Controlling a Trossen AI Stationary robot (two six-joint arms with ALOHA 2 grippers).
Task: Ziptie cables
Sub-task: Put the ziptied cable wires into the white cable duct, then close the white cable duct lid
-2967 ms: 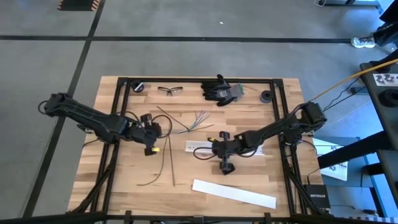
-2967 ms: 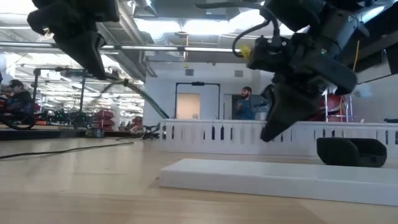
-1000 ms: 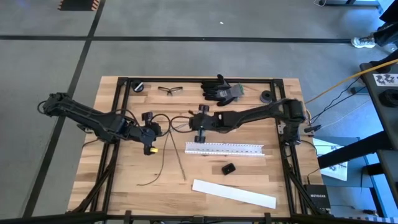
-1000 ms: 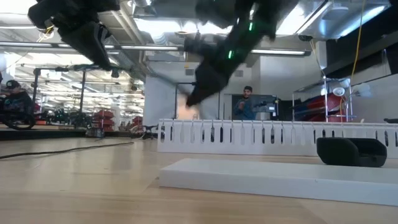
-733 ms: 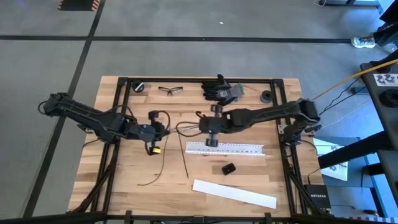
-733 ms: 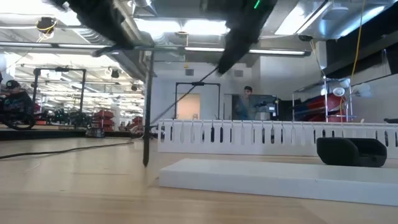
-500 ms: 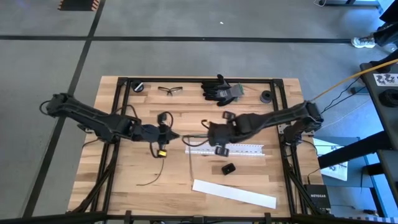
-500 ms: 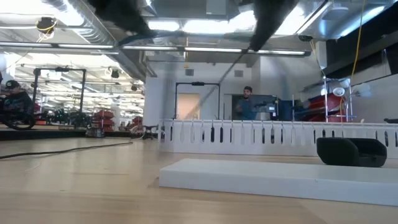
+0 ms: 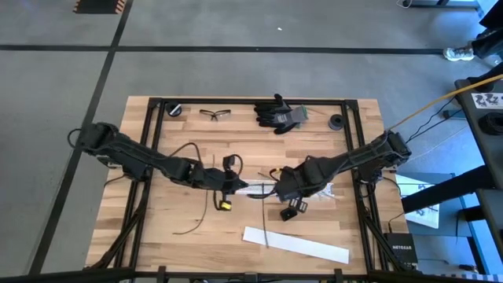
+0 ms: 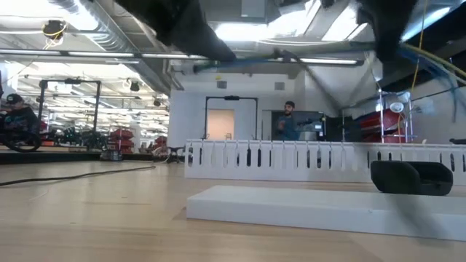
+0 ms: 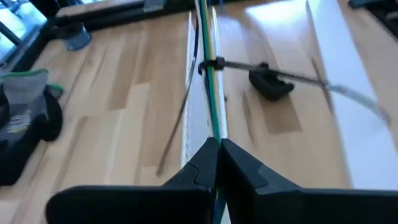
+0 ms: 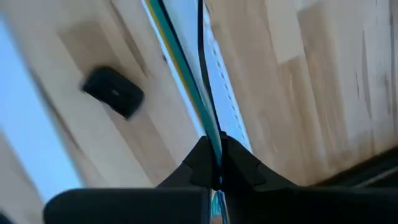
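The cables (image 11: 208,93), a thin bundle of green, yellow and dark wires, run in mid-air between my two grippers over the table's middle. A black ziptie (image 11: 211,64) sits around the bundle, its tail (image 11: 298,78) sticking out sideways. A different dark strip runs alongside the wires (image 12: 201,68) in the right wrist view. My left gripper (image 9: 238,187) is shut on one end of the cables (image 9: 255,189) and my right gripper (image 9: 277,191) on the other. A second ziptie (image 9: 196,220) lies flat on the table at the near left. My left gripper pinches the cable bundle between its two fingers near one end (image 11: 213,138). It comes slanting down from the table's left, along the wires. The bundle runs straight away from the fingers, clear of the table. My right gripper pinches the bundle's other end (image 12: 214,140) between its two fingers from above. The wires and the dark strip lead straight off from the fingertips, lifted clear above the white strip.
A white perforated strip (image 9: 330,189) lies under the cables, with a small black block (image 9: 292,211) just in front. A flat white strip (image 9: 295,245) lies near the front edge. Glasses (image 9: 215,114), black gloves (image 9: 279,114) and a black ring (image 9: 337,122) line the far edge.
My right gripper has gone from the far middle toward the near edge and right, rising and tipping to point down, with the cables in it. My left gripper has gone toward the table's right. The cables are lifted clear and drawn straight between them.
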